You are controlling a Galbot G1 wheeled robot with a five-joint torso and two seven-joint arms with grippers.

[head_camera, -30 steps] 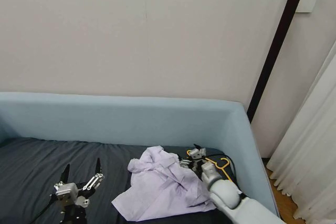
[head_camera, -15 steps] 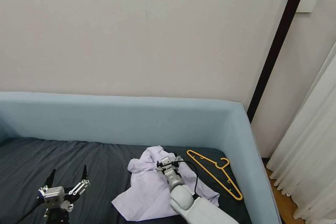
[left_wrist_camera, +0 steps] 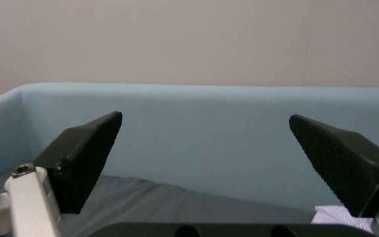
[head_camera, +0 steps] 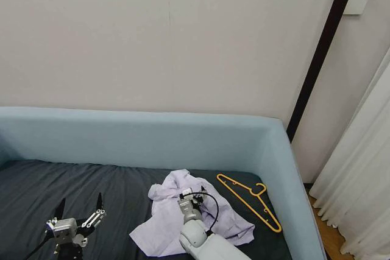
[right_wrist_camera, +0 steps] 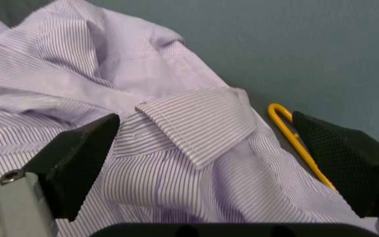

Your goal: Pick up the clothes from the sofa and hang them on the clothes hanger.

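The shirt (head_camera: pixel 159 217) is a pale lilac one with thin stripes. It's lying crumpled on the dark grey seat cushion (head_camera: pixel 73 181) of the light blue sofa (head_camera: pixel 277 168), toward the robot's right end. From the right wrist cam I can see its collar (right_wrist_camera: pixel 196 131) folded over and facing up, with wrinkled fabric (right_wrist_camera: pixel 64 69) all around it.

The orange hanger (head_camera: pixel 248 203) lies flat on the same cushion, just beside the shirt on its right and near the sofa's arm. The right wrist cam shows a bit of it (right_wrist_camera: pixel 299 148) running along the shirt's edge. Whether it's touching the fabric or slightly tucked under, I can't tell.

The right gripper (head_camera: pixel 192 194) is over the middle of the shirt, pointing down at it. On its own cam the gripper (right_wrist_camera: pixel 206 118) has its 2 fingers spread wide, with the collar showing in the gap between them and nothing held. I can't tell if the tips are on the cloth.

The left gripper (head_camera: pixel 80 200) is out over bare cushion, well apart from the shirt on its left. Its 2 fingers are also wide apart and empty (left_wrist_camera: pixel 205 117), and it's aimed at the blue backrest (left_wrist_camera: pixel 196 143).
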